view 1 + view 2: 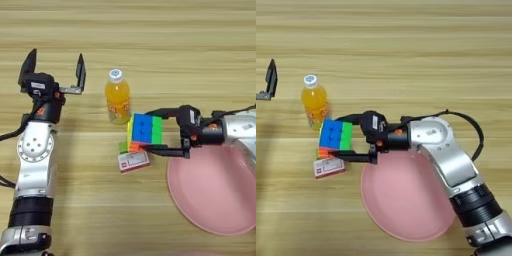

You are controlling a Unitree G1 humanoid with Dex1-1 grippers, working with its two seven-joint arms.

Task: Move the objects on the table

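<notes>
Underneath: pale wood-grain plank table [150,30]. Right gripper [156,131] clasps multicolour puzzle cube [145,129], beside orange-juice bottle [117,102], above white-and-red box [133,161], near round pink plate [215,195]. Left gripper [52,65] spread, holding nothing.

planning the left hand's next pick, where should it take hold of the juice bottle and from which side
Grip the juice bottle around its orange body, below the white cap, coming from the bottle's left, where the open left hand waits. It stands upright, and the right hand, shut on the puzzle cube, crowds its other side.
</notes>
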